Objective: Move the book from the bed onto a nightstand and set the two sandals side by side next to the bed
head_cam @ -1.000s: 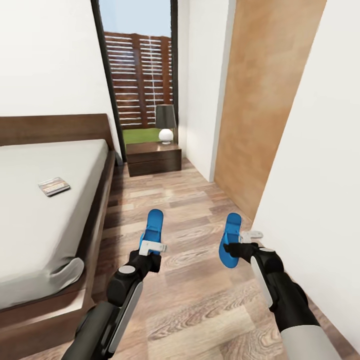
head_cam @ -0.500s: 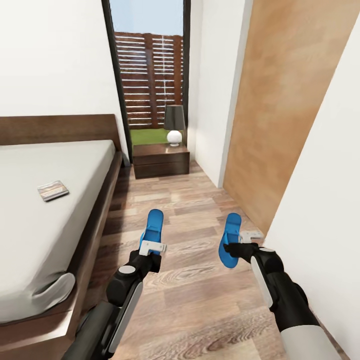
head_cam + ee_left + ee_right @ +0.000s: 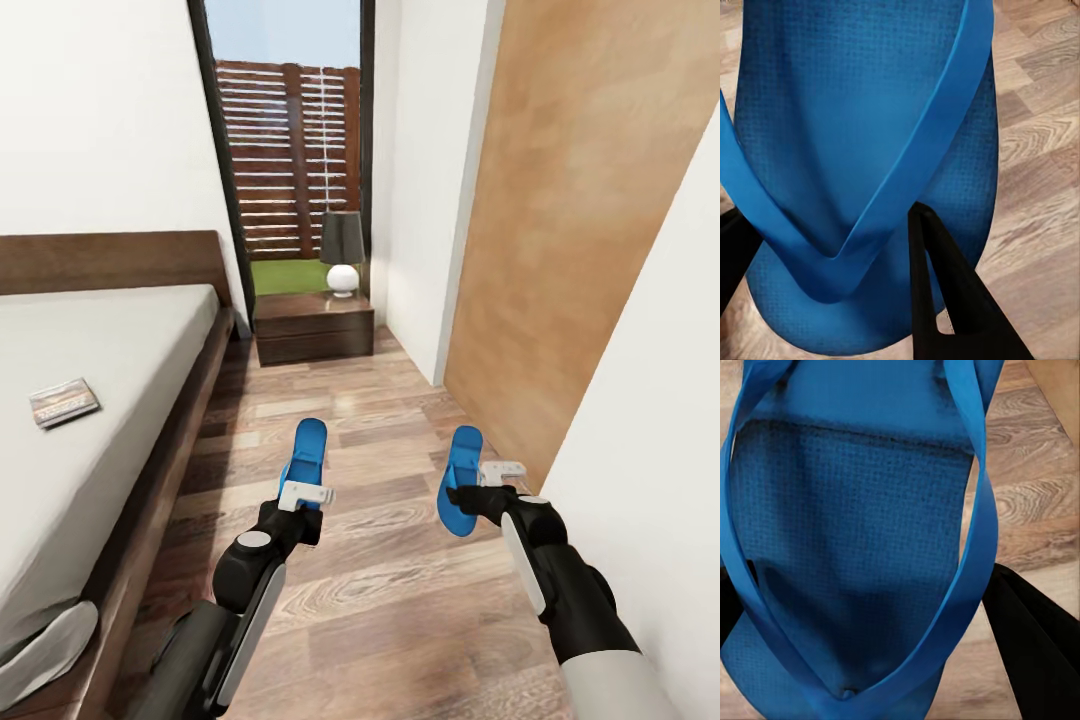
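Both bright-blue sandals are held above the wood floor. My left gripper [image 3: 303, 493] is shut on the left sandal [image 3: 307, 452], which fills the left wrist view as a blue sole [image 3: 855, 135] with a black finger [image 3: 945, 292] over it. My right gripper [image 3: 468, 495] is shut on the right sandal [image 3: 461, 478]; its straps and sole [image 3: 855, 547] pass between the black fingers [image 3: 1035, 645]. The book [image 3: 63, 402] lies flat on the grey mattress of the bed [image 3: 130, 350] at left. The nightstand [image 3: 312, 325] with its lamp [image 3: 342, 250] stands ahead by the window.
A strip of pale wood floor [image 3: 380, 570] runs between the bed's dark side rail [image 3: 150, 500] and a white wall at right. A tan wooden panel [image 3: 560, 250] leans along the right side. The tall window [image 3: 290, 150] shows the slatted fence.
The whole view has shifted, so the camera moved: the bed and book sit further left in the picture. Both arms keep the same pose with the sandals in them.
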Controlling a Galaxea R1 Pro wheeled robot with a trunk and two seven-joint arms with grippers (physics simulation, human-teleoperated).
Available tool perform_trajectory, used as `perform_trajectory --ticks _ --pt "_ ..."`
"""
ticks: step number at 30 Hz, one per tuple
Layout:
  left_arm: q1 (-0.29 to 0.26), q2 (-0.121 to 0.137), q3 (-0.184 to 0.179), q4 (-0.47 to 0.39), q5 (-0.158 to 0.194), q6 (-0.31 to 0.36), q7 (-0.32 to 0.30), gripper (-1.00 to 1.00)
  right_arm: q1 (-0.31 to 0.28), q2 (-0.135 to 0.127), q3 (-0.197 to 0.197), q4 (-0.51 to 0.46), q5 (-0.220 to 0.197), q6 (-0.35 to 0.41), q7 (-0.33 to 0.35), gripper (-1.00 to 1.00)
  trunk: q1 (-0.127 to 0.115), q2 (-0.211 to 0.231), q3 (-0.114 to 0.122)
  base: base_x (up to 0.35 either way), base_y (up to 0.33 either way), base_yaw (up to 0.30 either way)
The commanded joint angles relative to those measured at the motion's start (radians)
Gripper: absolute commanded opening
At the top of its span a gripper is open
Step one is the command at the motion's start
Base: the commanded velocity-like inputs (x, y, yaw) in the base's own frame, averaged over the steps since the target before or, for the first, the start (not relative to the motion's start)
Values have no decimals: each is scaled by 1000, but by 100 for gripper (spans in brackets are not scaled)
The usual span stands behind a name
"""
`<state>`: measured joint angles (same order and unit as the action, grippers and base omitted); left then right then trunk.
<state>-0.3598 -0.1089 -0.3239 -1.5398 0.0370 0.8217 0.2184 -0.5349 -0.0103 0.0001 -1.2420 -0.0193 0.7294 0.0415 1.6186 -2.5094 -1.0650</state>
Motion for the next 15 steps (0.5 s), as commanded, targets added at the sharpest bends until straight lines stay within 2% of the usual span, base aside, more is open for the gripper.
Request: perform_trajectory --ticks 1,15 --pt "-1 0 -1 -1 2 5 9 -100 0 0 1 -1 -1 5 0 -100 0 0 -1 316 -122 0" --pt "-1 0 0 -1 3 5 9 -100 0 0 2 0 -4 7 -6 -100 0 0 -1 316 -123 0"
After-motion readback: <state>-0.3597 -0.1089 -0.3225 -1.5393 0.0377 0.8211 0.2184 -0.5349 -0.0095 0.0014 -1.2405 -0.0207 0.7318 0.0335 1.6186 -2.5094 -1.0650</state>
